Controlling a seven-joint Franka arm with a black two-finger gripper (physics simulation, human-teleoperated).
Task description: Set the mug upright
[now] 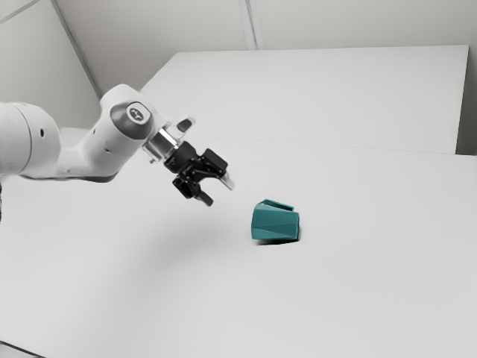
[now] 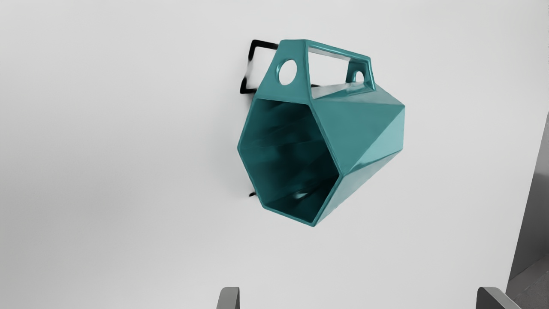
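My black gripper [image 1: 216,192] hangs above the table in the exterior view, to that view's left of the teal mug [image 1: 275,223] and apart from it. The faceted mug lies on its side on the table. In the wrist view the mug [image 2: 360,128] turns its dark, open mouth toward my hand, and its angular handle [image 2: 339,50] stands out from one side. The gripper [image 2: 358,298] is open, its two fingertips wide apart with nothing between them.
The white table [image 1: 358,298] spreads beneath the arm and the mug. A pale wall panel [image 1: 320,97] rises behind it in the exterior view. One table edge runs beside a grey floor [image 2: 534,270] in the wrist view.
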